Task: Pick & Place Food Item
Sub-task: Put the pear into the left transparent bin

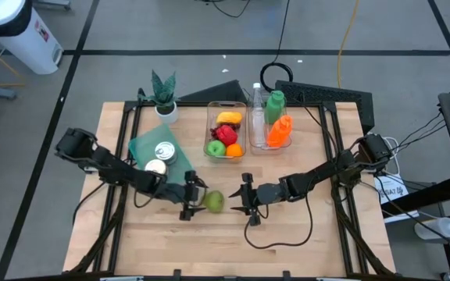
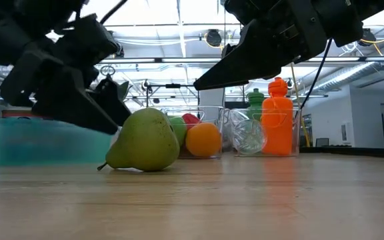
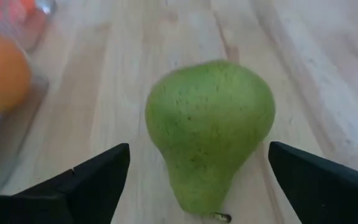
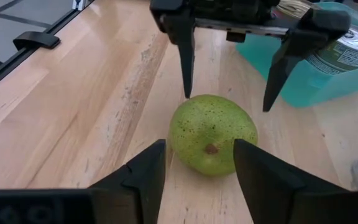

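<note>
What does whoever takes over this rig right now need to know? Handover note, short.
Left gripper: open, fingers on either side of the pear's stem end, not gripping.
Right gripper: open, facing the pear from the other side, holding nothing.
Pear: lies on its side on the bare wooden table, between the two grippers, in front of the teal tray with the cans.
Clear bin: at the back, already holds an orange and other fruit.
Done: nothing placed that the pictures show; the pear is free on the table.
Left: grasp the pear and put it in its place, probably the bin.
</note>
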Robot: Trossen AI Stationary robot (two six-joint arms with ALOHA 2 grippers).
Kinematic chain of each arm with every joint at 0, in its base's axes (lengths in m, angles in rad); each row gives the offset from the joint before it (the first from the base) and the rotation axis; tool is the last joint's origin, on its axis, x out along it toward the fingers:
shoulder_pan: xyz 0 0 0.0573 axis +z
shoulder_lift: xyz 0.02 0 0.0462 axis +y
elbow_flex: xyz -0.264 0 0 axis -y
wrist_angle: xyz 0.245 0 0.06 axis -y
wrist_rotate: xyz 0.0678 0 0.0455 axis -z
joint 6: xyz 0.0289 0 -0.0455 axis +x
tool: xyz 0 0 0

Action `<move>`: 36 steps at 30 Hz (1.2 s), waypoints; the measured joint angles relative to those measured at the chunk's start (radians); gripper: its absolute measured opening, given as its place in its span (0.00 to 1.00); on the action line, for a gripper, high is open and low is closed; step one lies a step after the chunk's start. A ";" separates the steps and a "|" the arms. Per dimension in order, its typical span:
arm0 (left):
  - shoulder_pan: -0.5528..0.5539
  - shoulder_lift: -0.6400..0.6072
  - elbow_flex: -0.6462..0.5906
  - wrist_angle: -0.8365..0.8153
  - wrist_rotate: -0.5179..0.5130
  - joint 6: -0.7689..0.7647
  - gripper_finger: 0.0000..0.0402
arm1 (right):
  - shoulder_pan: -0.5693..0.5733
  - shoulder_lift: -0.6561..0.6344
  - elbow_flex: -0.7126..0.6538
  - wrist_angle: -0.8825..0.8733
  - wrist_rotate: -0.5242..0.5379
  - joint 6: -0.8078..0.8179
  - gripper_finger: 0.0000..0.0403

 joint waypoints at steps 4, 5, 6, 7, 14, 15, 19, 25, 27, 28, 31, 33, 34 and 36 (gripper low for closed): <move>0.000 0.041 0.048 -0.046 -0.005 -0.014 0.96 | 0.000 0.000 0.000 0.000 0.000 0.000 0.45; 0.001 0.054 0.060 -0.045 -0.005 -0.012 0.95 | 0.000 0.000 0.000 0.000 0.000 0.000 0.45; 0.003 0.066 0.068 -0.045 -0.007 -0.002 0.94 | 0.000 0.000 0.000 0.000 0.000 0.000 0.45; 0.008 0.078 0.077 -0.051 -0.008 0.010 0.93 | 0.000 0.000 0.000 0.000 0.000 0.000 0.45; 0.061 0.155 0.105 -0.084 -0.001 0.013 0.90 | 0.000 0.000 0.000 0.000 -0.002 0.000 0.43; 0.070 0.159 0.105 -0.085 0.000 0.013 0.90 | 0.000 0.000 0.000 0.000 -0.003 0.000 0.43; 0.104 0.163 0.106 -0.080 0.000 -0.007 0.90 | 0.000 0.000 0.000 0.000 -0.003 0.000 0.44; 0.129 0.161 0.109 -0.120 0.029 -0.084 0.84 | 0.000 0.000 0.000 0.000 -0.004 0.001 0.43; 0.131 0.160 0.109 -0.141 0.064 -0.108 0.81 | 0.000 0.000 0.000 -0.002 -0.004 0.002 0.43; 0.131 0.162 0.108 -0.155 0.074 -0.114 0.79 | 0.000 0.000 0.000 -0.005 -0.004 0.004 0.43; 0.131 0.161 0.107 -0.164 0.071 -0.130 0.73 | 0.000 0.000 0.000 -0.010 -0.004 0.008 0.43; 0.134 0.162 0.107 -0.163 0.065 -0.129 0.69 | 0.000 0.000 0.000 -0.008 -0.004 0.008 0.43; 0.136 0.162 0.107 -0.163 0.057 -0.126 0.66 | 0.000 0.000 0.000 -0.008 -0.004 0.008 0.43; 0.140 0.162 0.107 -0.163 0.047 -0.125 0.62 | 0.000 0.000 0.000 -0.008 -0.004 0.008 0.43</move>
